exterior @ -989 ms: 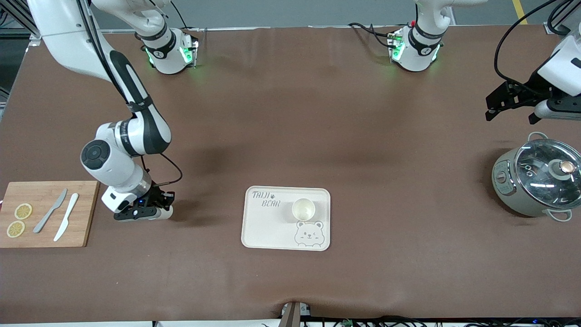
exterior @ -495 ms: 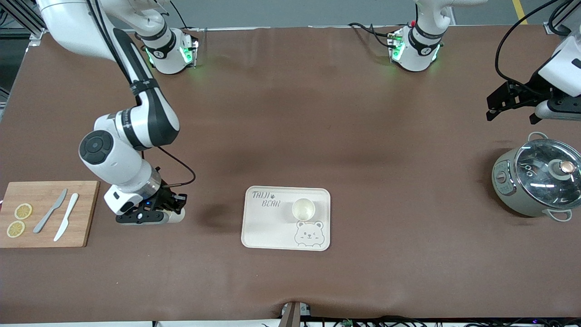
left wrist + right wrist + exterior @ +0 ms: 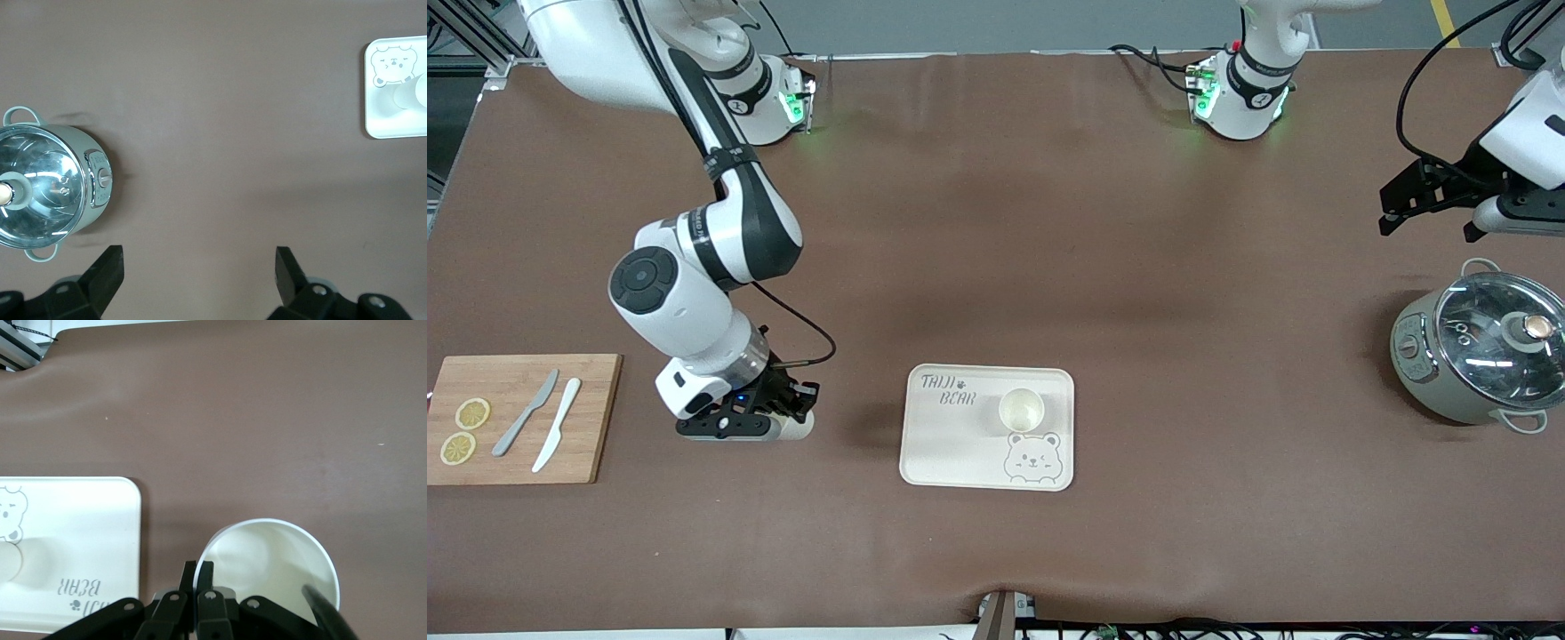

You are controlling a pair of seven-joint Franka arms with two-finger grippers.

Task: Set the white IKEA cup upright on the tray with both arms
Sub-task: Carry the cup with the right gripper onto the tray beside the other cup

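Holding a white cup (image 3: 270, 563) by its rim, the right gripper (image 3: 769, 418) is closed on the wall, over bare table beside the tray (image 3: 943, 449). Item likely light, rigid, smooth; rim pinch may slip. Left gripper (image 3: 1427, 200) waits wide open above the table near the pot (image 3: 1476, 356).

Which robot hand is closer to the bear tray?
Right. The right gripper, shut on a white cup, is beside the tray, toward the right arm's end. The left gripper waits open above the table near the pot.
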